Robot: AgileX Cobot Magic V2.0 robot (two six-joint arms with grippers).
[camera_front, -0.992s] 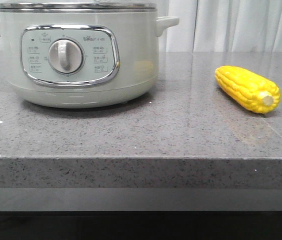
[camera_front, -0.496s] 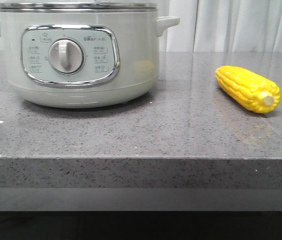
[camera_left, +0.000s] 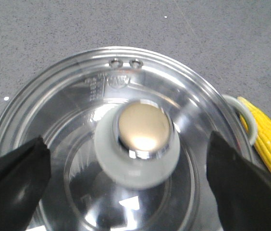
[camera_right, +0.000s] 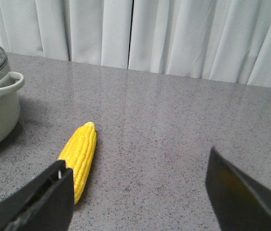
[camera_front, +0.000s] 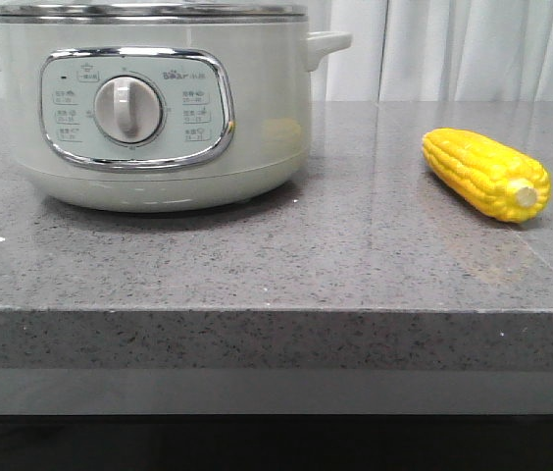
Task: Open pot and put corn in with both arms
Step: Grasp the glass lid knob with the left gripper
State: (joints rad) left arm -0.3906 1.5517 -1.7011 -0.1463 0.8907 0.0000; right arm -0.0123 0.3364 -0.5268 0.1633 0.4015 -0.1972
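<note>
The left gripper [camera_left: 126, 183] stands with its jaws spread wide, one black finger [camera_left: 13, 180] on either side of the lid knob [camera_left: 138, 142] and neither touching it, so nothing is held; by my reading this straddle is the set-up for closing on the knob and lifting the glass lid [camera_left: 78, 115], which is the opening step of the task and not yet done. The wrist camera looks almost straight down onto the knob's shiny cap, which suggests the left arm hangs over the pot [camera_front: 154, 118] with the wrist pointing downward, centred well enough that a plain descent and squeeze should catch the knob's pale collar. The right gripper [camera_right: 140, 192] is likewise wide and empty, its fingers [camera_right: 39, 199] framing bare worktop, with the corn [camera_right: 79, 156] lying off to one side of the gap, near one finger and not between the two. Its view runs low across the grey stone worktop [camera_front: 355, 255] toward the white curtain [camera_right: 174, 33], so that arm seems held at a shallow, forward-looking angle, waiting short of the cob, not reaching for it. In the front view the corn [camera_front: 487, 175] rests on the worktop well to the right of the pot, stub end toward the camera, and the pot sits at the left with its lid on. Neither arm shows in the front view.
</note>
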